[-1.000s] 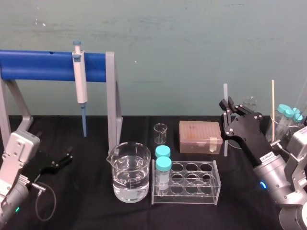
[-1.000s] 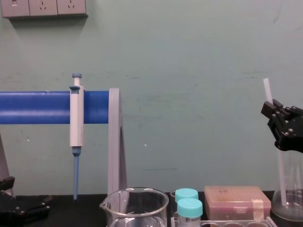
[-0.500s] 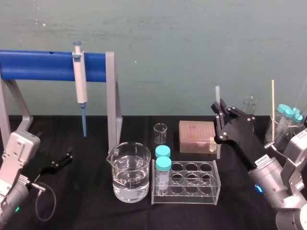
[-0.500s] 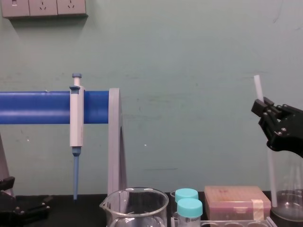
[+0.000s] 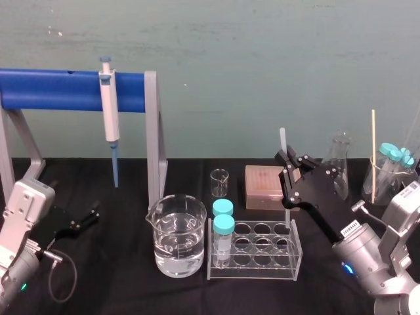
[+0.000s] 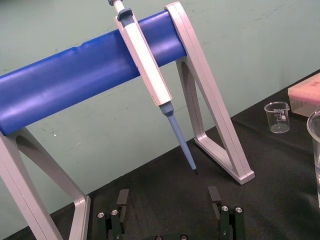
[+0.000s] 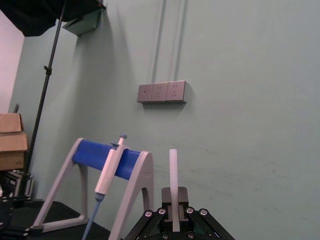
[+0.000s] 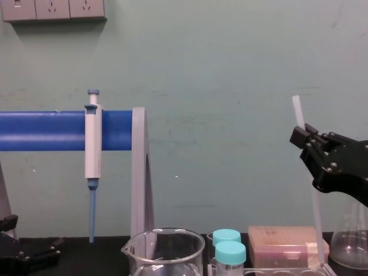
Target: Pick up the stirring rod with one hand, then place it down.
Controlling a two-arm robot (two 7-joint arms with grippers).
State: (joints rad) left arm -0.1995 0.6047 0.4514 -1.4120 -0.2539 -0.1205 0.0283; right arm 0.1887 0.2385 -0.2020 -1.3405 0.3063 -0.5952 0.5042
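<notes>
Underneath everything, a matte black cloth-covered table (image 5: 98,289). Across the back left, a stand with a thick blue cylindrical rail (image 5: 59,90) on grey angled legs. At right, reaching in over the table, the right gripper (image 5: 287,167), black, angular and jointed, fingers pinched together on the stirring rod (image 5: 283,141). At near left, low on the cloth, the left gripper (image 6: 167,200), parked, fingers spread wide apart. In the middle, a round glass beaker (image 5: 176,243) part-filled with clear liquid; just beside it a clear plastic test tube rack (image 5: 256,269); behind that a boxy tan tip box (image 5: 266,184); farther right a conical glass flask (image 5: 339,164). On the rail, a white pipette (image 5: 109,111) with a blue tip, hanging straight down. Rod itself thin, straight, translucent white, nearly upright, top above the fingers, lower end behind the rack's rear right corner and in front of the tip box; contact with the table impossible to tell. In the rack's left end, two teal-capped vials (image 5: 223,236).
</notes>
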